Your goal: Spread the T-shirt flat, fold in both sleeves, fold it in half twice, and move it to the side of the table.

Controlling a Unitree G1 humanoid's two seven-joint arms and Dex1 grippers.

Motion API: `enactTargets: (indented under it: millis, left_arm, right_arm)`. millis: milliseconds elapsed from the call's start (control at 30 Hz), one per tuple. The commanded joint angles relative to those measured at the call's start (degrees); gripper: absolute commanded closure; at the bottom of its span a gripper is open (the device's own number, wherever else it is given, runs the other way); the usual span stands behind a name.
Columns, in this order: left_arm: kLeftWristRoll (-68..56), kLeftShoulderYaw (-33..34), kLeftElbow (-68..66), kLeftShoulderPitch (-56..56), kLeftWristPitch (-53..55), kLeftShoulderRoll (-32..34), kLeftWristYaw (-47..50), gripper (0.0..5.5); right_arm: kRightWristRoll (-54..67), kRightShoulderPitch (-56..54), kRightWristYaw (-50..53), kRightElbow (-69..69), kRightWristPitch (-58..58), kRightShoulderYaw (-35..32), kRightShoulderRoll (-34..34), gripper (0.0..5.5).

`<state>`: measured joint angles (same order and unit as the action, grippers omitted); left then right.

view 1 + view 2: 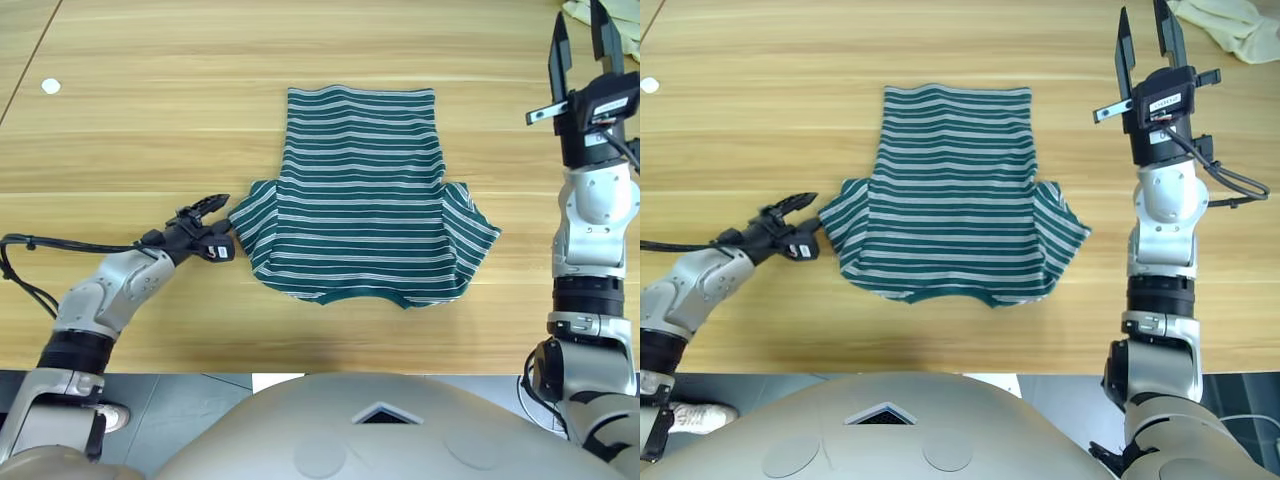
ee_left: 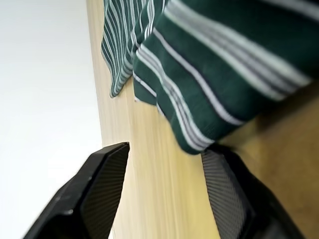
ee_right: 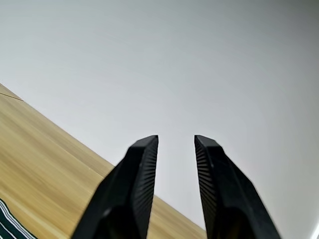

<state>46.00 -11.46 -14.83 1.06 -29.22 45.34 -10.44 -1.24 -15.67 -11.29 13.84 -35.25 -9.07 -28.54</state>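
The T-shirt (image 1: pixel 360 190) is soft, matt, striped knit cloth. The table (image 1: pixel 150 120) is smooth wood with a faint sheen. The right claw (image 3: pixel 175 179) is ribbed matt black plastic.

We find no text, number or sign that can be read. A small pale label (image 1: pixel 1167 101) sits on the black housing just below the right pincer (image 1: pixel 1141 12), well to the right of the T-shirt (image 1: pixel 952 195), but its print is too small to make out. The round white sticker (image 1: pixel 50 86) on the tabletop (image 1: pixel 150 130), far to the left of the T-shirt, looks blank.
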Motion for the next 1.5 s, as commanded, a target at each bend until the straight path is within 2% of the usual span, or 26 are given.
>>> enactTargets:
  millis: [33,100,433,667,1100,1500]
  left_arm:
    - [2.3,-3.7,-3.4,1.3,1.2,0.8,-1.0,2.85]
    - [1.4,-4.7,-2.7,1.5,0.7,1.0,-1.4,2.85]
    - [-2.2,-8.0,0.1,3.6,-0.1,2.5,-4.9,4.55]
    - [-0.6,-8.7,-2.8,0.5,1.1,2.6,-2.2,5.40]
    - [-3.1,-10.0,-0.6,0.7,-2.5,-0.4,1.5,5.48]
    - [0.9,-7.1,4.2,-3.1,-2.8,-2.3,11.8,5.48]
  right_arm:
    - [-0.5,0.8,0.0,0.3,0.0,-1.0,-0.8,4.17]
    - [-0.6,1.0,0.0,0.3,0.0,-1.3,-0.9,4.17]
    - [-0.7,0.9,-0.1,1.5,0.0,-2.2,-1.1,4.17]
    - [-0.5,1.7,-0.1,0.7,0.0,-2.6,-0.9,4.17]
    - [-0.9,2.8,0.4,1.3,-0.4,-2.1,0.1,4.17]
    - [-1.7,2.9,0.2,3.2,-0.6,-1.0,0.8,4.17]
